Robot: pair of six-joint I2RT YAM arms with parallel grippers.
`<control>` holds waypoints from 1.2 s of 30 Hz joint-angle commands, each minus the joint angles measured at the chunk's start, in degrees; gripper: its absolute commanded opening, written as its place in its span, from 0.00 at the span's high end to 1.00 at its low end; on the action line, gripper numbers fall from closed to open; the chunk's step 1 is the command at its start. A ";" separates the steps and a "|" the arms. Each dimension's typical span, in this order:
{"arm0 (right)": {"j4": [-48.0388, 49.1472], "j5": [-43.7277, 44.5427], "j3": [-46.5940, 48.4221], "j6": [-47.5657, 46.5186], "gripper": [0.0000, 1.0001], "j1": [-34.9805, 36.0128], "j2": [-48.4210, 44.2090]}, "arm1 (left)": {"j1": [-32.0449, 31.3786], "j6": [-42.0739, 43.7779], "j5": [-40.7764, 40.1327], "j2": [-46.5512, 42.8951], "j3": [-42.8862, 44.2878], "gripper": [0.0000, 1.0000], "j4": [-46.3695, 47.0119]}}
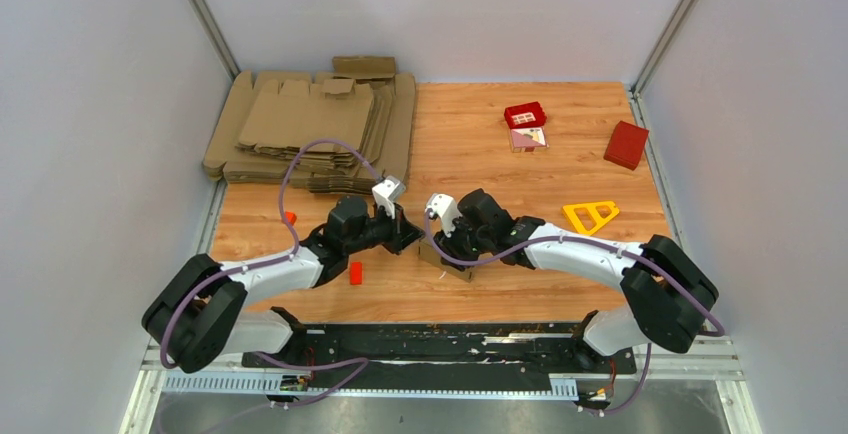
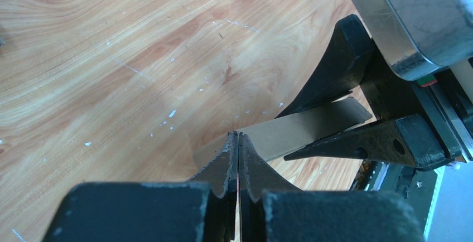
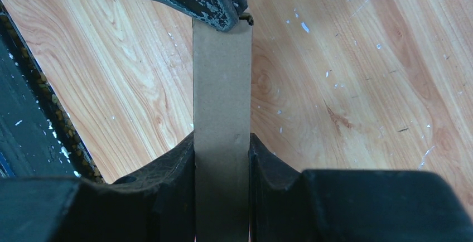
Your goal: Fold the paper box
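The paper box point(image 1: 447, 258) is a small brown cardboard piece held just above the wooden table near the front middle. My right gripper point(image 3: 222, 141) is shut on it, its jaws pressing both sides of the narrow brown strip point(image 3: 222, 86). My left gripper point(image 2: 239, 135) is shut, its tips together at the box's far edge point(image 2: 301, 129). Whether a thin flap sits between them I cannot tell. In the top view the left gripper point(image 1: 412, 239) and the right gripper point(image 1: 450, 252) meet tip to tip at the box. The rest of the box is hidden by the fingers.
A big pile of flat brown blanks point(image 1: 310, 124) fills the back left. A red box point(image 1: 626, 144), a small red tray point(image 1: 525, 114) and a yellow triangle frame point(image 1: 590, 216) lie to the right. A small red block point(image 1: 355, 273) sits beside the left arm. A black rail point(image 1: 440, 339) runs along the near edge.
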 commanded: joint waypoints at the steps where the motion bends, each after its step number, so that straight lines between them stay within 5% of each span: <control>1: -1.67 -0.53 -0.42 0.30 0.79 0.42 1.27 | -0.05 1.71 -1.84 -1.20 -1.09 1.00 -6.35; 9: -1.84 -0.42 -0.50 0.34 0.79 0.42 0.93 | -0.04 1.85 0.90 -8.52 6.49 1.00 -14.22; 22: -1.97 -0.58 -0.55 0.31 0.79 0.42 0.83 | -0.05 -0.50 -0.21 -0.56 -1.12 1.00 -6.99; 31: -2.28 0.00 -0.51 0.34 0.77 0.42 -0.49 | -0.04 4.98 -3.16 -9.05 8.28 0.98 -21.74; 36: -2.46 0.56 -0.50 0.43 0.73 0.42 -1.73 | -0.05 3.57 -7.82 -9.82 8.69 1.00 -20.32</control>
